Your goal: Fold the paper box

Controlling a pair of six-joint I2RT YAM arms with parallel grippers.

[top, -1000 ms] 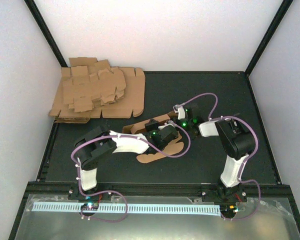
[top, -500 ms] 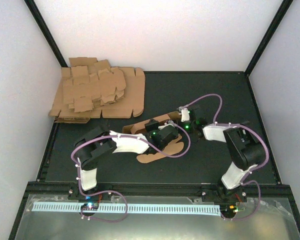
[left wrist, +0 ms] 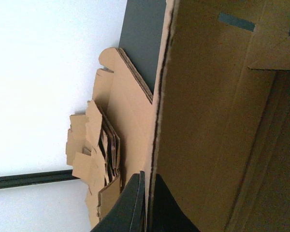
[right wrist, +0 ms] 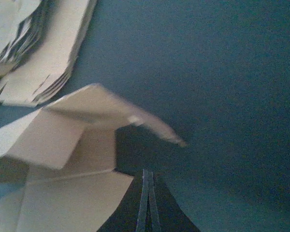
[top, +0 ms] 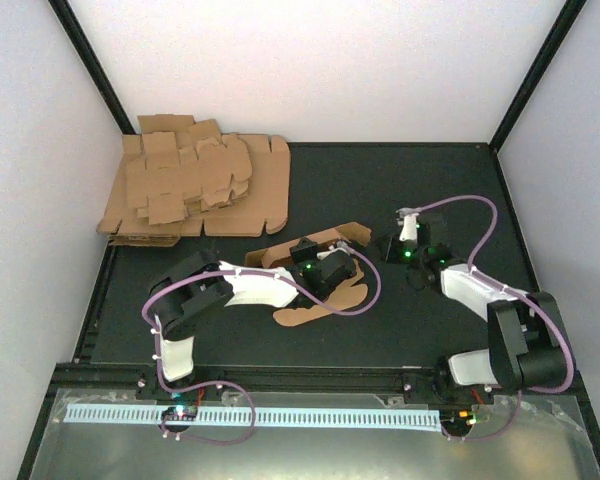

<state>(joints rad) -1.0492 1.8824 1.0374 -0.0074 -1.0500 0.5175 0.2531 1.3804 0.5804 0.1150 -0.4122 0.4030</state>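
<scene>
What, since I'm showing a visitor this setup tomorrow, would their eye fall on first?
Probably the untidy pile of cardboard sheets in the far left corner. Next, the partly folded paper box mid-table, one panel edge pinched in the left claw, while the right claw hangs shut and empty just to its right.

Top camera overlooks everything from behind; 2 close wrist cameras share the paper box.

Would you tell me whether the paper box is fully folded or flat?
Partly folded: the paper box has a raised wall, yet rounded flaps lie flat.
</scene>
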